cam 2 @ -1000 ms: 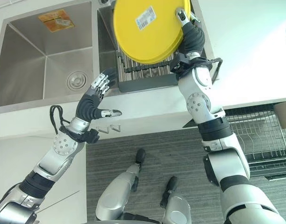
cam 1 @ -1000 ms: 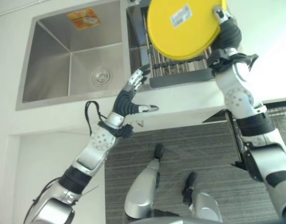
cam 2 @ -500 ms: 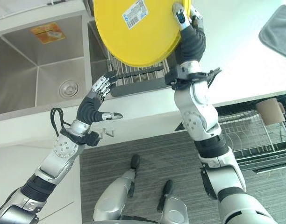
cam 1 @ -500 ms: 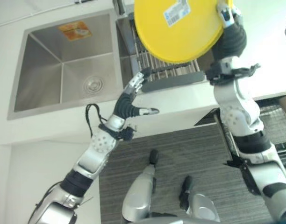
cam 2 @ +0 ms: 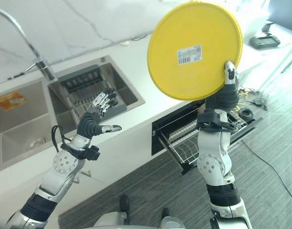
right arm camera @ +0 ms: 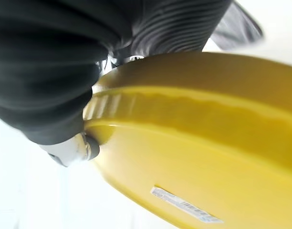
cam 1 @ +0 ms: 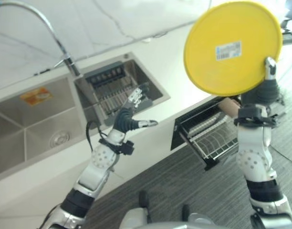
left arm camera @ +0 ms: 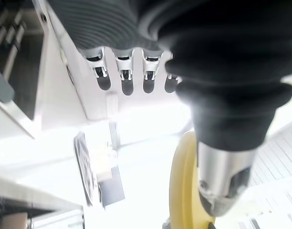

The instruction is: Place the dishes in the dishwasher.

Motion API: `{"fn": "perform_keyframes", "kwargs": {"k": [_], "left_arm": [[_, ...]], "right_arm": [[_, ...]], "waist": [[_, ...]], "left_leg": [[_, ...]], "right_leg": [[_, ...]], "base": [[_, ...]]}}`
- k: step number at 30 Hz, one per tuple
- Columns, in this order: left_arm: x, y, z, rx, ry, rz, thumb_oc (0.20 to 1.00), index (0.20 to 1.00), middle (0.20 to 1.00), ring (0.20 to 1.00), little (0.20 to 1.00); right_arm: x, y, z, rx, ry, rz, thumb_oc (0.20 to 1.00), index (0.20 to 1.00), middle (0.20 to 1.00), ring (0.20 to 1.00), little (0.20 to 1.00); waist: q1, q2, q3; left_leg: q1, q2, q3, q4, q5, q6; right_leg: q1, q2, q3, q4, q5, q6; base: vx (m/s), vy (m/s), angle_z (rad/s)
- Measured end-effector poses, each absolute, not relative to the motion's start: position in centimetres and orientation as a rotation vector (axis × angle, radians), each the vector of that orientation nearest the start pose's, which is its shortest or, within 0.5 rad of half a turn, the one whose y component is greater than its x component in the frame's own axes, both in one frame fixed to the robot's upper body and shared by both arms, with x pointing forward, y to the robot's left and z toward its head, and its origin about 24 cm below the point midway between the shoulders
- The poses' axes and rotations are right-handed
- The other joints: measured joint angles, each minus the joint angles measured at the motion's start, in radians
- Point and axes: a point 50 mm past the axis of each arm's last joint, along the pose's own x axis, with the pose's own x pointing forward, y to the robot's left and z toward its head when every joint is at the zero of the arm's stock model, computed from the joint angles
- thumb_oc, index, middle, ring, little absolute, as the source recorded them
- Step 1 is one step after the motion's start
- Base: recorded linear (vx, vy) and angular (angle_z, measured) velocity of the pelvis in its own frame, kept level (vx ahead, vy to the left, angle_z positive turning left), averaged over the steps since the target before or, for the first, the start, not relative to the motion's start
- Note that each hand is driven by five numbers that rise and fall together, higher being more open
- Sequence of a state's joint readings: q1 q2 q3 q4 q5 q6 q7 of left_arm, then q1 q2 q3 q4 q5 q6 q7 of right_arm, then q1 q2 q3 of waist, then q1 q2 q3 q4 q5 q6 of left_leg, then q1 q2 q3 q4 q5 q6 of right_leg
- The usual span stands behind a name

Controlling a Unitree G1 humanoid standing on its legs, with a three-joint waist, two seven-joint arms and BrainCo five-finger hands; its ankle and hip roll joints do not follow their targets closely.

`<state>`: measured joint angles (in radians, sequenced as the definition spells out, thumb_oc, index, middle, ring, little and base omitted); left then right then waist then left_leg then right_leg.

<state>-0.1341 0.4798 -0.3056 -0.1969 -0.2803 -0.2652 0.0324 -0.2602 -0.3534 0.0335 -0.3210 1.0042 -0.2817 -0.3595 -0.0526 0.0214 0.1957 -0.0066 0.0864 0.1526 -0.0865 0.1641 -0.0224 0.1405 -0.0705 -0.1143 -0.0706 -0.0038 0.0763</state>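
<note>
Having swung away from the sink point(cam 1: 36, 124), the camera now shows the left hand point(cam 1: 129, 117) centre-left, fingers spread and empty, while the right hand point(cam 1: 266, 88) pinches the round yellow plate point(cam 1: 232, 47), label outward, upper right above the open dishwasher rack point(cam 1: 210, 138).

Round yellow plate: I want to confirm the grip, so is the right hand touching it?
Touching. In the right eye view the right hand pinches the rim of the round yellow plate, thumb over its labelled face.

Most of the right hand point(cam 2: 225, 95) behind the yellow plate point(cam 2: 193, 50); sink point(cam 1: 26, 138) cut off at the edge.
</note>
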Motion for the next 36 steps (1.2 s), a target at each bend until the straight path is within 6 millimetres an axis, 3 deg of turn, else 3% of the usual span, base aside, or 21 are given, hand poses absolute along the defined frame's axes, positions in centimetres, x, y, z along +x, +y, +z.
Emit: {"fn": "perform_keyframes", "kwargs": {"k": [6, 11, 17, 20, 21, 22, 23, 24, 29, 33, 36], "left_arm": [[25.0, 13.3, 12.5, 0.099, -0.453, -0.408, 1.000, 1.000, 1.000, 1.000, 1.000], [24.9, 13.1, 12.3, 0.095, -0.446, -0.426, 1.000, 1.000, 1.000, 1.000, 1.000], [24.8, 12.9, 12.1, 0.089, -0.440, -0.431, 1.000, 1.000, 1.000, 1.000, 1.000], [24.8, 13.1, 12.1, 0.084, -0.436, -0.411, 1.000, 1.000, 1.000, 1.000, 1.000], [24.8, 13.2, 12.0, 0.085, -0.431, -0.403, 1.000, 1.000, 1.000, 1.000, 1.000], [24.6, 13.6, 11.6, 0.082, -0.417, -0.378, 1.000, 1.000, 1.000, 1.000, 1.000], [24.3, 14.0, 11.1, 0.080, -0.393, -0.361, 1.000, 1.000, 1.000, 1.000, 1.000], [24.4, 13.6, 10.9, 0.067, -0.386, -0.369, 1.000, 1.000, 1.000, 1.000, 1.000], [25.5, 13.1, 11.7, 0.055, -0.412, -0.356, 1.000, 1.000, 1.000, 1.000, 1.000], [25.4, 13.4, 11.2, 0.056, -0.383, -0.333, 1.000, 1.000, 1.000, 1.000, 1.000], [25.4, 13.8, 11.1, 0.097, -0.378, -0.329, 1.000, 1.000, 1.000, 1.000, 1.000]], "right_arm": [[26.3, -20.2, 18.9, 0.791, -0.582, -0.077, 0.200, 0.200, 0.200, 0.200, 0.200], [25.9, -20.8, 17.2, 0.789, -0.518, -0.154, 0.200, 0.200, 0.200, 0.200, 0.200], [26.0, -21.4, 15.4, 0.783, -0.452, -0.231, 0.200, 0.200, 0.200, 0.200, 0.200], [26.4, -21.7, 14.4, 0.770, -0.410, -0.258, 0.200, 0.200, 0.200, 0.200, 0.200], [26.5, -21.6, 14.1, 0.764, -0.390, -0.257, 0.200, 0.200, 0.200, 0.200, 0.200], [26.6, -21.2, 13.8, 0.761, -0.369, -0.243, 0.200, 0.200, 0.200, 0.200, 0.200], [26.6, -20.6, 13.6, 0.760, -0.352, -0.219, 0.200, 0.200, 0.200, 0.200, 0.200], [26.2, -20.5, 12.7, 0.762, -0.326, -0.225, 0.200, 0.200, 0.200, 0.200, 0.200], [26.4, -18.8, 11.1, 0.783, -0.250, -0.196, 0.200, 0.200, 0.200, 0.200, 0.200], [25.7, -18.6, 9.8, 0.799, -0.204, -0.207, 0.200, 0.200, 0.200, 0.200, 0.200], [25.8, -18.2, 9.8, 0.811, -0.204, -0.190, 0.200, 0.200, 0.200, 0.200, 0.200]], "waist": [[-0.035, 0.016, -0.045], [-0.057, 0.020, -0.079], [-0.065, 0.013, -0.093], [-0.060, 0.013, -0.093], [-0.054, 0.013, -0.094], [-0.038, 0.013, -0.094], [-0.025, 0.019, -0.093], [-0.045, 0.025, -0.092], [-0.040, 0.046, -0.082], [-0.009, 0.043, -0.070], [0.028, 0.033, -0.024]], "left_leg": [[0.030, 0.029, 0.043, 0.000, -0.007, -0.015], [0.044, 0.042, 0.063, -0.001, -0.012, -0.022], [0.046, 0.061, 0.086, 0.000, -0.010, -0.028], [0.059, 0.067, 0.093, 0.001, -0.017, -0.048], [0.068, 0.063, 0.084, 0.002, -0.023, -0.054], [0.077, 0.043, 0.023, 0.016, -0.054, -0.055], [0.080, 0.020, -0.053, 0.031, -0.090, -0.030], [0.073, 0.008, -0.065, 0.025, -0.080, -0.035], [0.071, -0.032, -0.086, -0.002, -0.086, -0.008], [0.081, -0.068, -0.082, -0.001, -0.108, 0.020], [0.120, -0.056, -0.044, -0.001, -0.121, 0.040]], "right_leg": [[0.008, 0.022, 0.047, -0.016, 0.015, -0.013], [0.007, 0.032, 0.068, -0.016, 0.014, -0.012], [-0.009, 0.049, 0.104, -0.016, 0.021, -0.021], [-0.013, 0.058, 0.132, -0.014, 0.020, -0.029], [-0.014, 0.059, 0.150, -0.013, 0.012, -0.044], [-0.027, 0.060, 0.191, 0.000, 0.010, -0.046], [-0.037, 0.059, 0.221, 0.012, 0.011, -0.044], [-0.037, 0.047, 0.214, 0.018, 0.030, -0.026], [-0.059, 0.010, 0.219, 0.010, 0.032, 0.001], [-0.101, -0.006, 0.228, 0.077, 0.019, 0.023], [-0.203, 0.009, 0.085, 0.260, 0.016, 0.021]], "base": [[-0.07, -0.121, -0.21], [-0.07, -0.163, -0.16], [-0.04, -0.146, -0.16], [0.07, -0.019, -0.24], [0.13, 0.074, -0.73], [0.12, 0.132, -1.01], [0.10, 0.277, -0.82], [0.08, 0.368, -0.36], [0.11, 0.331, -0.02], [0.12, 0.179, -0.25], [0.09, -0.028, -0.96]]}}
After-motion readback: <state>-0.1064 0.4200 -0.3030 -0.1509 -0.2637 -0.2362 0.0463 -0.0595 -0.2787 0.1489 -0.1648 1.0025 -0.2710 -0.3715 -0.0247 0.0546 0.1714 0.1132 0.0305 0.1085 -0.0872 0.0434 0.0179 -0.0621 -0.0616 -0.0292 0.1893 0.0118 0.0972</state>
